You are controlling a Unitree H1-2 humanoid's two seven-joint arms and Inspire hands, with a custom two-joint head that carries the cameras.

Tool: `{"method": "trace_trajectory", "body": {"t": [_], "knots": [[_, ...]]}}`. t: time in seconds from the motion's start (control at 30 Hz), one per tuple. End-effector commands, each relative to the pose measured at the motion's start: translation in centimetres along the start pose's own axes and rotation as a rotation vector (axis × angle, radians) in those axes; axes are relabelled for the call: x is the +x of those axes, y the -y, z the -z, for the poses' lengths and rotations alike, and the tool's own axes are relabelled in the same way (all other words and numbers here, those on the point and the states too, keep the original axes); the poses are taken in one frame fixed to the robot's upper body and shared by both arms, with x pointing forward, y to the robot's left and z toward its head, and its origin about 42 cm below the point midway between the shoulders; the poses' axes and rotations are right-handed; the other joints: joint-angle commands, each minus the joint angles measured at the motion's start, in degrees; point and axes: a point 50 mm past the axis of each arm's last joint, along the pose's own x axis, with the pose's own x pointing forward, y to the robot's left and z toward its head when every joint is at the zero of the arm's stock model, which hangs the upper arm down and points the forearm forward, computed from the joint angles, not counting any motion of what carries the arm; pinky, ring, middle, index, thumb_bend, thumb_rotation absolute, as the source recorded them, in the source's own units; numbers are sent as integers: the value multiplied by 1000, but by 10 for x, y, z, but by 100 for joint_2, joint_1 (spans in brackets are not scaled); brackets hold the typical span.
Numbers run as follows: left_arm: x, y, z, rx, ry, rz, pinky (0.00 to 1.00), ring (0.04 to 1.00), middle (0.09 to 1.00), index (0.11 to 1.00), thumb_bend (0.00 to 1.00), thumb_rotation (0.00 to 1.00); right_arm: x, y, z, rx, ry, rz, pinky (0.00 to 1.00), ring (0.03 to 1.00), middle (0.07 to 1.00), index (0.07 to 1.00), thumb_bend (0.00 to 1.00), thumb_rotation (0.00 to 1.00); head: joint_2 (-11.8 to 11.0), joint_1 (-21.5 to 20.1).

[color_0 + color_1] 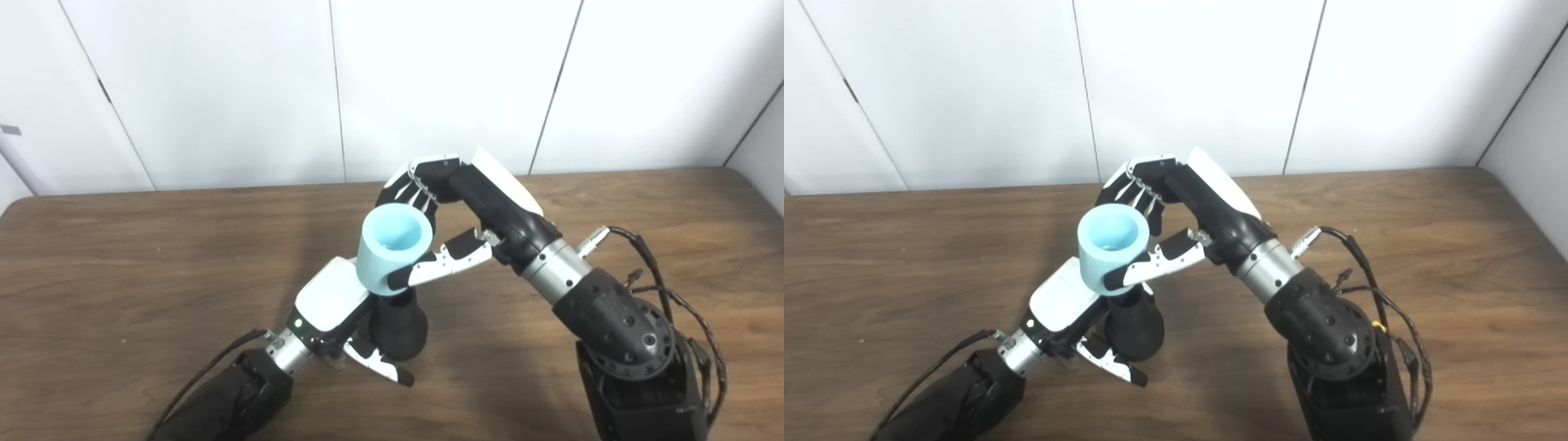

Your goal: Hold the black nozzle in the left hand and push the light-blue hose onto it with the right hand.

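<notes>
Two arms come in from the near edge and meet over the middle of the brown wooden surface (122, 257). Nearest, the left hand (334, 306) reaches in from the near left, its white back turned up and a small green light glowing by the wrist. Its fingers are curled around the black nozzle (398, 327), with the thumb lying along the nozzle's near side, so this hand is clamped on the nozzle. The nozzle has a wide, rounded lower body and narrows upward; whether its base touches the surface cannot be told.

Just beyond and above it sits the light-blue hose (395, 248), a short, thick-walled tube tilted with its open mouth facing up toward the cameras. Its lower end meets the narrow top of the nozzle; how far it sits over the nozzle is hidden by the hose wall.

Farther and to the right, the right hand (453, 202) arches over from the near right. Its fingers press on the far side of the hose and its thumb on the near right side, pinching the hose between them. Loose cables hang off the right forearm. White wall panels stand beyond the far edge.
</notes>
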Motion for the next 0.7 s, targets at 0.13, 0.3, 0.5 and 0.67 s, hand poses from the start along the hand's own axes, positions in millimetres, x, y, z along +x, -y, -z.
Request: {"method": "trace_trajectory", "body": {"t": [0.13, 0.3, 0.5, 0.67], "knots": [[-86, 128, -100, -357, -160, 158, 648, 447, 492, 489, 504, 0, 9, 38, -52, -122, 127, 59, 212, 378, 456, 530, 513, 0, 26, -16], [-86, 128, -100, -372, -171, 163, 600, 446, 473, 513, 502, 0, 8, 37, -51, -120, 102, 51, 210, 376, 461, 531, 513, 0, 39, -1], [-86, 128, -100, -386, -181, 161, 581, 445, 470, 516, 502, 0, 3, 32, -46, -125, 50, 58, 169, 355, 459, 530, 511, 0, 64, -3], [-87, 127, -99, -391, -184, 165, 586, 445, 472, 515, 502, 0, 0, 31, -43, -124, 30, 54, 193, 366, 467, 527, 513, 0, 74, -6]]}}
